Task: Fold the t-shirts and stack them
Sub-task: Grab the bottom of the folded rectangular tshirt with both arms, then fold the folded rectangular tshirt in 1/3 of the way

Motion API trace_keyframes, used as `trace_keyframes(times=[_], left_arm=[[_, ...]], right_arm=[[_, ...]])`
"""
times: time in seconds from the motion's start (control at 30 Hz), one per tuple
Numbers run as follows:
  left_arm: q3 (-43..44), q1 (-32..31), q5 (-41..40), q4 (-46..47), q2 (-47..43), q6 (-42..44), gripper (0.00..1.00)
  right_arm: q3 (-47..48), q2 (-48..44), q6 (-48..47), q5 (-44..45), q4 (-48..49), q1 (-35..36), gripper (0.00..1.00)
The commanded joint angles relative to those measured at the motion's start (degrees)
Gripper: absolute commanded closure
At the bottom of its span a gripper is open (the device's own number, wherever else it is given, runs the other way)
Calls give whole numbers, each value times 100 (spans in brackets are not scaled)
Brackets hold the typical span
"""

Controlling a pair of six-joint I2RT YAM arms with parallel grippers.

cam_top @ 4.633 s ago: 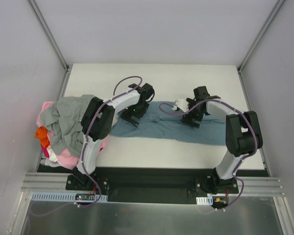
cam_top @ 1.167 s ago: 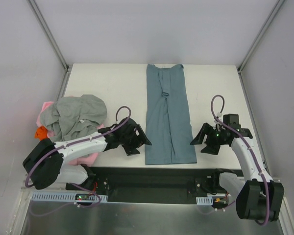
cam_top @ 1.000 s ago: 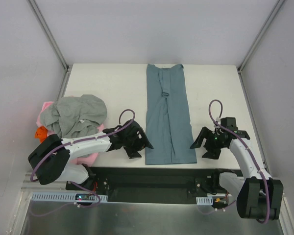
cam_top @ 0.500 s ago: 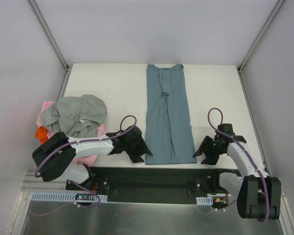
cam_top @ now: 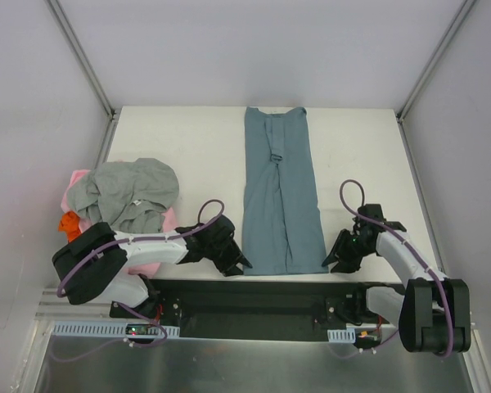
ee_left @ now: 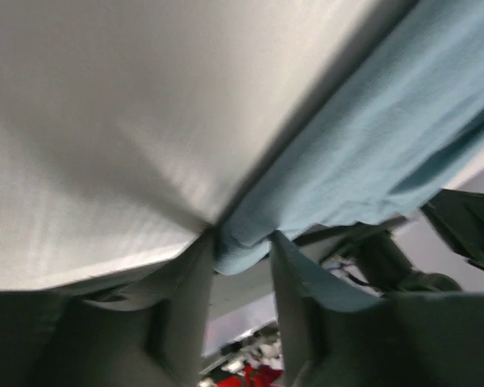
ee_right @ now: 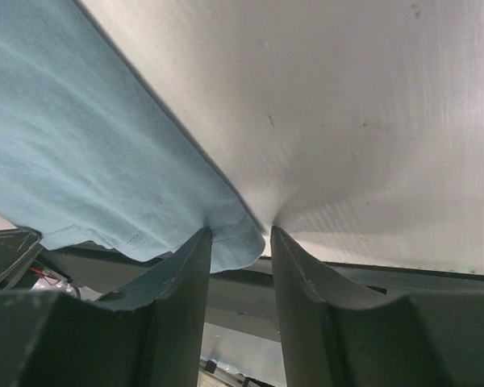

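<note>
Blue t-shirt point(cam_top: 280, 192) lies mid-desk as a long narrow strip, long axis running near to far, collar end at the far edge, hem right at the near edge of the desk point(cam_top: 180, 139). You've got one arm on each near corner: left claw point(cam_top: 236, 264) at the near-left hem corner, right claw point(cam_top: 334, 260) at the near-right one, both low at the desk edge, and each arm is nearest its own corner. Wrist views show the same thing on both sides: jaws set to a narrow gap with the hem corner sitting between the fingers. Can't tell if either is actually pinching yet or just straddling the cloth. The rest of the shirt runs away from both claws toward the far side, so the next fold looks like carrying the hem far along that axis. Keep both corners level. The pile of unfolded shirts point(cam_top: 123, 201) sits at the left edge, well apart.
</note>
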Motion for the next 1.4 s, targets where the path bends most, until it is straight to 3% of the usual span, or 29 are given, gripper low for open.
trace_keyframes(times=[0.0,0.03,0.17,0.2,0.3,0.5,0.7,0.97,1.37], left_arm=[[-6,-71,-93,-430,219,64,71],[12,-71,-102,-439,236,82,71],[3,-80,-76,-465,263,38,91],[3,-80,-67,-474,263,38,100],[38,-89,-93,-527,158,116,100],[714,-80,-488,-1385,-229,783,100],[1778,139,-708,-1915,-45,1663,100],[3333,1237,-866,-2231,332,3146,100],[5003,2169,-656,-2293,2011,4116,100]], right_arm=[[99,-47,48,-89,-14,66,65],[99,-12,57,-141,21,75,66],[99,41,66,-256,83,136,78],[99,32,57,-256,83,136,83],[107,15,-21,-300,4,145,99],[572,-213,-101,-449,-294,136,100],[1907,49,-154,-677,-611,136,99],[3586,1391,-285,-914,-489,145,99],[5247,3617,-303,-1152,197,110,99]])
